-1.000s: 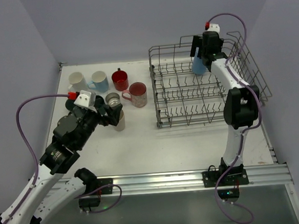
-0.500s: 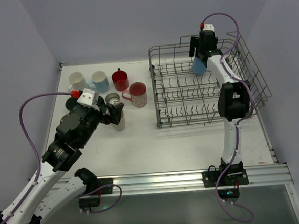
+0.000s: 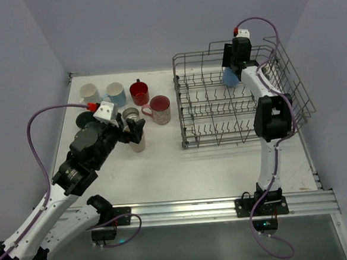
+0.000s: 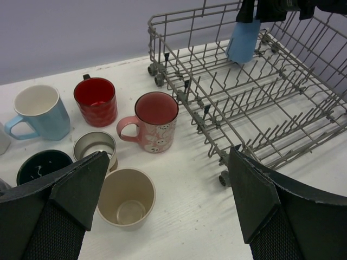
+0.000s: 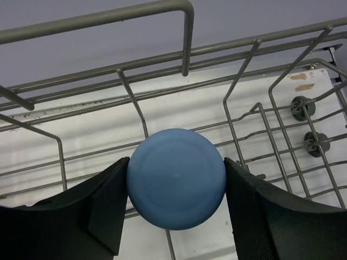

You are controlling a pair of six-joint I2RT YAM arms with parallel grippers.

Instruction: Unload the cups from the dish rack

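The left jaws hang wide open over the beige cup (image 4: 126, 203) on the tabletop (image 3: 164, 160), holding nothing. Far right, in the dish rack (image 3: 183, 99), the right jaws have just squeezed shut on the blue tumbler (image 5: 176, 179). It looks ready to lift out.

No readable text, labels or numbers anywhere.
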